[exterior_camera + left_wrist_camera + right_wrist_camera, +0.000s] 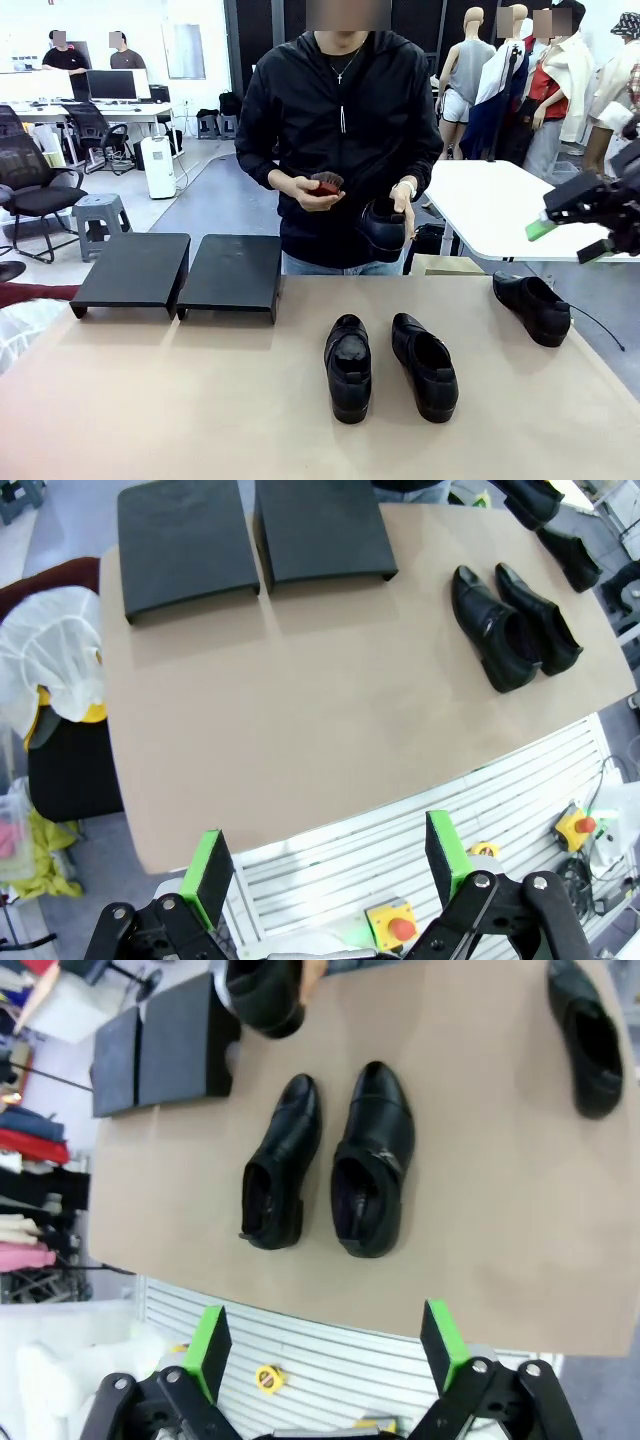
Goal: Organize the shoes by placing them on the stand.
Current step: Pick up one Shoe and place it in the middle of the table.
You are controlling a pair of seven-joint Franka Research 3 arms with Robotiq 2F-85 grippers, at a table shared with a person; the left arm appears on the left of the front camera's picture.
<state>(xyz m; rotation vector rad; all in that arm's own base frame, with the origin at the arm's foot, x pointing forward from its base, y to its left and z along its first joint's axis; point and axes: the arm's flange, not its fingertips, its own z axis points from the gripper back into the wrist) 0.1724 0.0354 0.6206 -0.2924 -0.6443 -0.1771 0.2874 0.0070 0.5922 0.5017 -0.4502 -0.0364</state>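
Grippers, two: our right gripper (568,238) hangs empty with its jaws wide, far to the right of the stand (232,275) and above table height. Our left gripper (325,860) is equally wide and empty, on our side, well apart from the stand. Shoes, four, none on the stand. The paired shoes (348,370) lie side by side to the right of the stand and nearer us, long axes parallel, toes toward the stand's far edge of the table (150,400), heels toward us. The third shoe (532,307) lies farther right of the stand, long axis askew, toe apparently away from us. The fourth shoe (383,228) is in a person's hand (405,200), just right of the stand, and we cannot tell which way it points. Handling, in our judgement: light, stiff in sole and heel, softer in the upper, slick on the polished leather. We would pinch the heel collar, one finger inside the opening, not the rounded toe.
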